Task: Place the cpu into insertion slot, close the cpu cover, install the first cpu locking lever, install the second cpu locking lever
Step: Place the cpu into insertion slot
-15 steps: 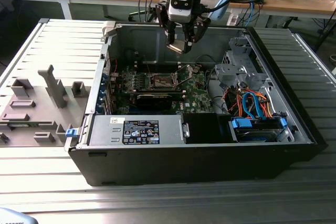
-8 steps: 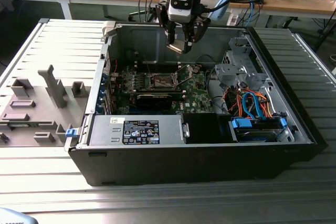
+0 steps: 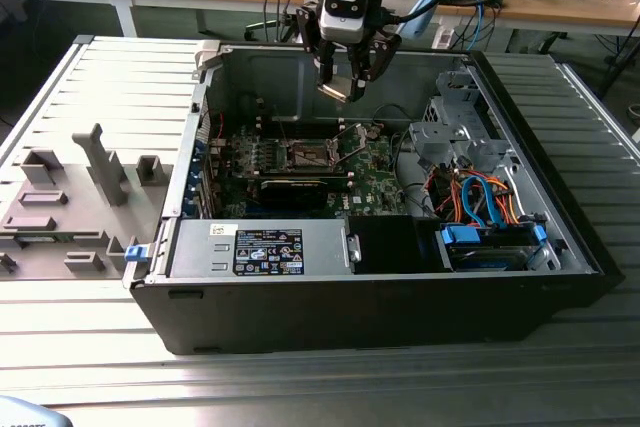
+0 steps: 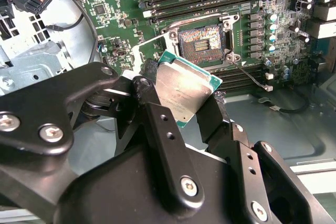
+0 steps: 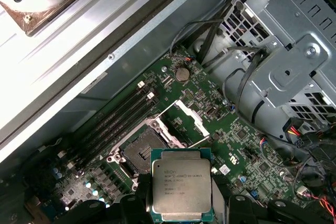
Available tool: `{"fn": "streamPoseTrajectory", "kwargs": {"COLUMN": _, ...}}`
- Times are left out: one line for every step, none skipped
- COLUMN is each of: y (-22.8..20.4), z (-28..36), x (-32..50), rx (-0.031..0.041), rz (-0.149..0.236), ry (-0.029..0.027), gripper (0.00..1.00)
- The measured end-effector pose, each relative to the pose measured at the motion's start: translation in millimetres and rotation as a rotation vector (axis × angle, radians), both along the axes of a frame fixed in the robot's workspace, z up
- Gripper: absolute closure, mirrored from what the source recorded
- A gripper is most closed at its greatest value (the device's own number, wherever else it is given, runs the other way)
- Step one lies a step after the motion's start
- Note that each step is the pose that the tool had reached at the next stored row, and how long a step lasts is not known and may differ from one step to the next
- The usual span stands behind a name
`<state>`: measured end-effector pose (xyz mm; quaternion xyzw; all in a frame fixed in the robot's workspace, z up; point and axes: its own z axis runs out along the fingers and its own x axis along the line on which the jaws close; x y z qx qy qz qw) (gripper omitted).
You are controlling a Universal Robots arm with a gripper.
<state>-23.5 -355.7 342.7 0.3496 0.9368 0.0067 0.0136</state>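
Single arm, hanging over the open computer case (image 3: 400, 292) on the ribbed metal table (image 3: 300, 387).

Claw (image 3: 341, 87): about half open, gripping the cpu (image 4: 185, 92). One black finger (image 4: 152, 103) was on each of two opposite edges, metal lid bare between them. The chip was held in the air above the green board (image 5: 247, 166), touching nothing else.

Insertion slot (image 4: 202, 39): open, dark centre exposed, nothing in it. The cpu cover (image 5: 187, 123) stood swung up on its hinge at the slot's far side, toward the drive cage (image 5: 294, 61). A thin wire lever (image 4: 251, 77) lay out beside the slot, not latched.

The relation that mattered: the slot lay below the claw and somewhat off to the exterior view's left, not straight under it. In the first wrist view the slot sat just past one corner of the chip, with the raised cover beyond the neighbouring edge. The chip's edges looked turned relative to the slot's edges, and in the exterior view it seemed tipped rather than level with the board. I judged both offset and angle unresolved.

Stage: first step, chip carried, not yet seated. Cover and both levers undone.
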Motion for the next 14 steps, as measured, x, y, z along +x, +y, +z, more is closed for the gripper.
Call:
{"fn": "streamPoseTrajectory", "kwargs": {"y": 0.0, "z": 0.0, "x": 0.0, "rx": 0.0000, "rz": 0.000, "ry": 0.0001, "gripper": 0.45}}
{"fn": "streamPoseTrajectory", "kwargs": {"y": 0.0, "z": 0.0, "x": 0.0, "rx": 0.0000, "rz": -0.001, "ry": 0.0001, "gripper": 0.45}}
{"fn": "streamPoseTrajectory", "kwargs": {"y": 0.0, "z": 0.0, "x": 0.0, "rx": 0.0000, "rz": -0.001, "ry": 0.0000, "gripper": 0.45}}
{"fn": "streamPoseTrajectory", "kwargs": {"y": 0.0, "z": 0.0, "x": 0.0, "rx": 0.0000, "rz": -0.002, "ry": 0.0001, "gripper": 0.45}}
{"fn": "streamPoseTrajectory", "kwargs": {"y": 0.0, "z": 0.0, "x": 0.0, "rx": 0.0000, "rz": -0.002, "ry": 0.0000, "gripper": 0.45}}
{"fn": "streamPoseTrajectory", "kwargs": {"y": 0.0, "z": 0.0, "x": 0.0, "rx": 0.0000, "rz": -0.003, "ry": 0.0000, "gripper": 0.45}}
{"fn": "streamPoseTrajectory", "kwargs": {"y": 0.0, "z": 0.0, "x": 0.0, "rx": 0.0000, "rz": -0.003, "ry": 0.0001, "gripper": 0.45}}
{"fn": "streamPoseTrajectory", "kwargs": {"y": 0.0, "z": 0.0, "x": 0.0, "rx": 0.0000, "rz": -0.004, "ry": 0.0000, "gripper": 0.45}}
{"fn": "streamPoseTrajectory", "kwargs": {"y": 0.0, "z": 0.0, "x": 0.0, "rx": 0.0000, "rz": -0.005, "ry": 0.0001, "gripper": 0.45}}
{"fn": "streamPoseTrajectory", "kwargs": {"y": 0.0, "z": 0.0, "x": 0.0, "rx": 0.0000, "rz": -0.005, "ry": 0.0000, "gripper": 0.45}}
{"fn": "streamPoseTrajectory", "kwargs": {"y": 0.0, "z": 0.0, "x": 0.0, "rx": 0.0000, "rz": -0.006, "ry": 0.0001, "gripper": 0.45}}
{"fn": "streamPoseTrajectory", "kwargs": {"y": 0.0, "z": 0.0, "x": 0.0, "rx": 0.0000, "rz": -0.006, "ry": 0.0001, "gripper": 0.45}}
{"fn": "streamPoseTrajectory", "kwargs": {"y": 0.0, "z": 0.0, "x": 0.0, "rx": 0.0000, "rz": -0.007, "ry": 0.0000, "gripper": 0.45}}
{"fn": "streamPoseTrajectory", "kwargs": {"y": 0.0, "z": 0.0, "x": 0.0, "rx": 0.0000, "rz": -0.007, "ry": 0.0000, "gripper": 0.45}}
